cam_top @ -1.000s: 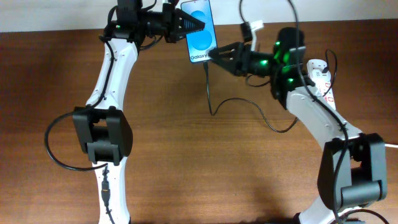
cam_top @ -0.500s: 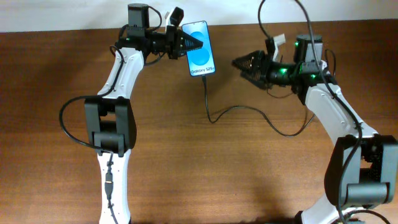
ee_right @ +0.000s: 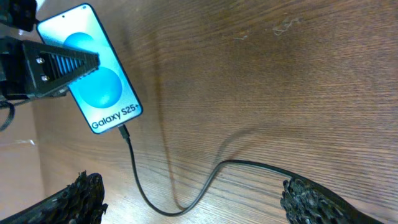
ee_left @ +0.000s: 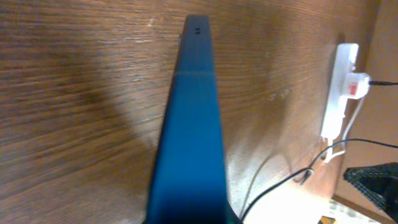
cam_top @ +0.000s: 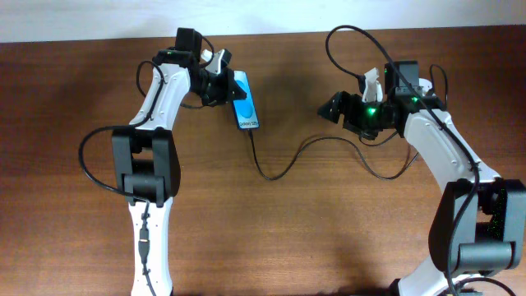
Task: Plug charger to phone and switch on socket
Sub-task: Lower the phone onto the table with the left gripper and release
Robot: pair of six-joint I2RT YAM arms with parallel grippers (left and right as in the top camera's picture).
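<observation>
My left gripper [cam_top: 223, 87] is shut on the phone [cam_top: 245, 106] and holds it tilted just above the table, blue screen up. The phone also shows in the right wrist view [ee_right: 91, 68] and edge-on in the left wrist view [ee_left: 193, 124]. The charger, a thin black cable [cam_top: 283, 168], has its tip in the phone's lower end [ee_right: 124, 131] and loops across the table. My right gripper [cam_top: 330, 109] is open and empty, well right of the phone and above the cable [ee_right: 186, 200]. The white socket [ee_left: 339, 93] lies at the far right, with the adapter [ee_left: 356, 84] on it.
In the overhead view my right arm [cam_top: 436, 140] covers most of the socket. The cable's slack lies on the wooden table [cam_top: 271, 238] between the two arms. The table's far edge meets a pale wall [cam_top: 82, 16].
My left gripper has brought the phone down and left, tilting it toward the table. My right gripper has backed away from the phone to the right. The cable stays in the phone.
</observation>
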